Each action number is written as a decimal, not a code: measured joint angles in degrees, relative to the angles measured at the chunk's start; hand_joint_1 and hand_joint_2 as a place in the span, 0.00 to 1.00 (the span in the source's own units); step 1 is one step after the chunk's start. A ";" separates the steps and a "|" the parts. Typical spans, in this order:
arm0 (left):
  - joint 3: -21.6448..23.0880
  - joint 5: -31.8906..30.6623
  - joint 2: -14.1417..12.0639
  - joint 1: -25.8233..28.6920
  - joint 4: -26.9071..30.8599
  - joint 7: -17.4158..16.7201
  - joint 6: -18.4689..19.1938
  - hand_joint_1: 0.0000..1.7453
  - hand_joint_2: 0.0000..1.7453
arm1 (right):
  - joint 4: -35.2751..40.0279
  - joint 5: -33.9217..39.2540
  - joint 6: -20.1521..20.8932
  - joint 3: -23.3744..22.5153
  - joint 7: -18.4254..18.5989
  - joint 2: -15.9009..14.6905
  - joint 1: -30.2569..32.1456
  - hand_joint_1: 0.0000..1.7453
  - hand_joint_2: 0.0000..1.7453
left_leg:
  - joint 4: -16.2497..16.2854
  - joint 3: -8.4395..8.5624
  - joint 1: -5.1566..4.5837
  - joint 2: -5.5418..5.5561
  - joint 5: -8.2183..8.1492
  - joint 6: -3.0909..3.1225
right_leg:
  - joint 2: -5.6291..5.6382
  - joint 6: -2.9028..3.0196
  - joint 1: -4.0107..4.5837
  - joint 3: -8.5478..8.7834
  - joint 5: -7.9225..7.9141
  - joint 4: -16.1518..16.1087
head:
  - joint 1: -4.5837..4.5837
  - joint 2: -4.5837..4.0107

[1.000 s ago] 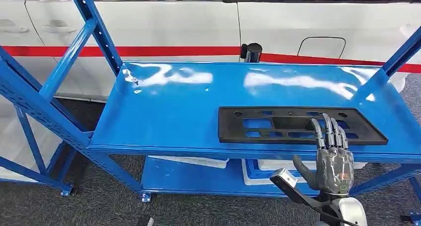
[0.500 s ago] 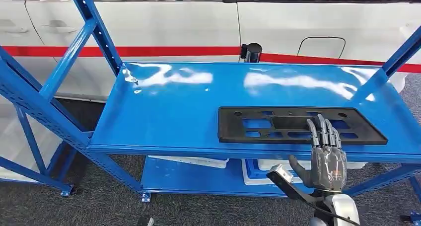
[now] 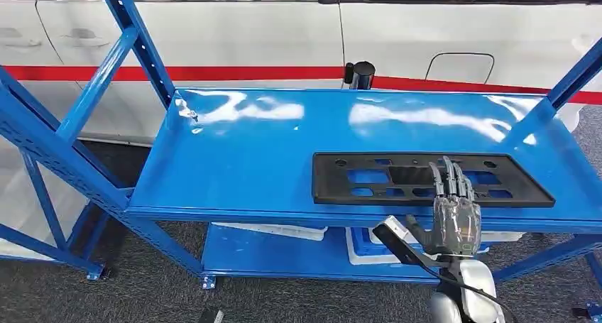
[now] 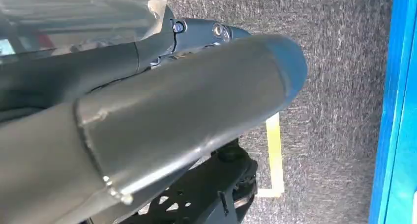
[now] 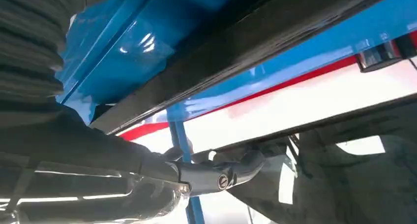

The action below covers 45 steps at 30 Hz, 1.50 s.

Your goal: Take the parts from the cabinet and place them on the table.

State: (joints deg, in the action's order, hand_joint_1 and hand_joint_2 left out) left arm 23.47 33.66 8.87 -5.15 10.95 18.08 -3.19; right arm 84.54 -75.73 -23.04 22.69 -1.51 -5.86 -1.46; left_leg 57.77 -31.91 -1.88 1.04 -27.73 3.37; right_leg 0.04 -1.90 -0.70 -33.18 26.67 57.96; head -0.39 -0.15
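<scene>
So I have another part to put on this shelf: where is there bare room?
The left half of the glossy blue metal shelf is bare, from its left rim to the flat black plastic panel. A bare strip runs behind the panel. The front right is crowded: the right hand reaches over the panel.

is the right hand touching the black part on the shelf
Cannot tell. In the head view the right hand has its fingers overlapping the black part, but contact or hovering isn't plain.
</scene>
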 joint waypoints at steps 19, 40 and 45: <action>2.23 -2.49 0.02 -0.65 0.02 1.20 1.25 0.00 1.00 | -2.93 -3.02 3.39 -2.56 1.31 3.11 -3.67 0.00 1.00 | 0.00 0.06 0.00 0.00 0.01 -0.01 | 0.00 0.00 0.00 0.03 0.00 0.00 | 0.00 0.00; 3.83 -4.07 -0.02 -4.64 0.24 -1.11 2.41 0.00 0.00 | -3.37 -2.14 4.96 -2.91 1.66 3.06 -3.69 1.00 1.00 | 0.01 0.10 0.00 -0.02 0.03 0.01 | 0.00 -0.01 0.00 0.08 -0.02 0.01 | 0.00 0.00; 3.80 -3.92 0.00 -4.64 0.26 -1.12 2.97 0.00 0.00 | -3.34 -2.18 4.59 -2.91 1.66 2.80 -3.43 1.00 1.00 | 0.01 0.14 0.00 -0.03 0.03 0.01 | 0.00 -0.01 0.00 0.12 -0.02 0.01 | 0.02 0.00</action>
State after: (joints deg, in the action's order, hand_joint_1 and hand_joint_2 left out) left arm 27.28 29.74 8.87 -9.79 11.21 16.96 -0.22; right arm 81.20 -77.92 -18.45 19.78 0.15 -3.06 -4.88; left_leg 57.78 -31.77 -1.88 1.01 -27.70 3.38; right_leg 0.04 -1.91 -0.71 -33.06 26.65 57.97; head -0.37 -0.15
